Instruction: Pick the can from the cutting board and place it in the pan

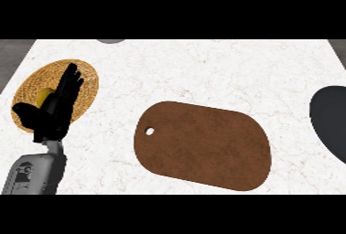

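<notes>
One hand shows: the robot's left hand (57,103), black, at the view's left, its fingers straight and holding nothing, resting upright over a round woven straw mat (84,93) with something yellow (45,96) peeking out behind it. To its right lies the brown rounded wooden cutting board (202,144), long axis running left to right, bare on top; no can is visible anywhere. At the far right edge sits the dark pan (331,119), only partly in view. The right hand is out of sight.
</notes>
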Robot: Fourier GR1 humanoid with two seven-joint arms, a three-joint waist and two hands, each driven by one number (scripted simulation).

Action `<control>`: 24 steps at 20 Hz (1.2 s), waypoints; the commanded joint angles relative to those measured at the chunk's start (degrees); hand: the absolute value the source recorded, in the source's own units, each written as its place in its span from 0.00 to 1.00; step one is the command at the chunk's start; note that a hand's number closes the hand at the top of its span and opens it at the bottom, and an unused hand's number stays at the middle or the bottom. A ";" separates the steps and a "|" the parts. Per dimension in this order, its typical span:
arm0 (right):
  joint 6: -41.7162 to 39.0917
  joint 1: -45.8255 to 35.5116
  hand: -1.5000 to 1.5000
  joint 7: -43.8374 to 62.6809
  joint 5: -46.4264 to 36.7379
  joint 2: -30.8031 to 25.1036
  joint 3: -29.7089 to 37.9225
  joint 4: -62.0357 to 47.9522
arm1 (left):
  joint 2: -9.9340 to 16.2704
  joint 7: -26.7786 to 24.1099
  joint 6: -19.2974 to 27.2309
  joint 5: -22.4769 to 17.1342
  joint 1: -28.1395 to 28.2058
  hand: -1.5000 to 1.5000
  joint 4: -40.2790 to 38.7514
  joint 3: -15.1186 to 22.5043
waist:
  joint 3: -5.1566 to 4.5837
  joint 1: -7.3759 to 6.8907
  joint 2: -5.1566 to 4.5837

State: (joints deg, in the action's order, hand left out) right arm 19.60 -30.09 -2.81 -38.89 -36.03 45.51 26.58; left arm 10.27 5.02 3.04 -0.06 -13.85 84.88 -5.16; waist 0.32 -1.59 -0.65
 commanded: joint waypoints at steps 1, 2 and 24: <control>-2.56 0.06 0.00 -6.90 3.56 -0.89 2.02 -7.07 | 1.68 2.67 -1.53 -1.76 0.92 0.50 4.06 -1.14 | -0.05 -0.23 0.14; -2.24 0.02 0.00 -10.04 4.29 -1.85 2.60 -8.09 | 1.89 0.80 -2.20 -2.57 -0.35 0.50 0.01 -2.41 | -0.05 0.03 -0.05; -22.12 20.90 0.00 -22.68 29.73 16.29 12.17 28.96 | 2.01 -0.10 -0.16 -1.20 4.43 0.50 1.94 -3.92 | -0.81 4.82 2.08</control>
State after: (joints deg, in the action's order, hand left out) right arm 1.15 -14.64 -25.81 -11.67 -25.10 57.72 46.19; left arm 11.42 4.99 3.57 -0.11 -11.06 85.39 -7.81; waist -0.36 2.79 1.10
